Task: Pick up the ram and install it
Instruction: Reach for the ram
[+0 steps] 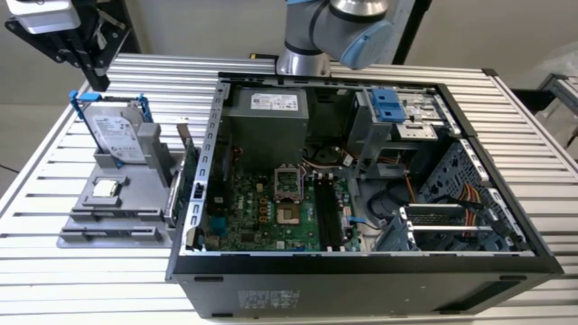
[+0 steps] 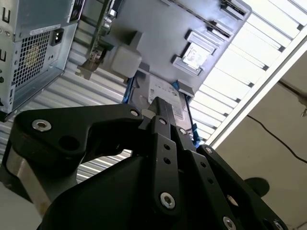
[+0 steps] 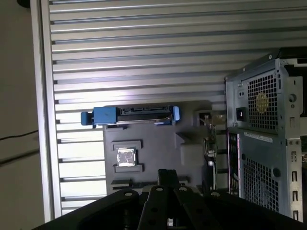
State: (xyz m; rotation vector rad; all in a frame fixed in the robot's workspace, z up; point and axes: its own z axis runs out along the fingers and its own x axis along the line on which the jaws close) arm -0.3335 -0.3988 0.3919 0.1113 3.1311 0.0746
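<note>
In the first wrist view, nearest to us, the hand hovers over the edge of the grey holder, its fingers drawn together with nothing between them. Just past it the processor chip sits in its pocket, and beyond that the hard drive stands in its blue frame. The ram is partly hidden by the hand. As far as we can tell it stands on edge in the slots at the holder's near edge. So it lies at the near end, with its long axis running toward the case wall. Farthest out, the slatted counter stretches away.
</note>
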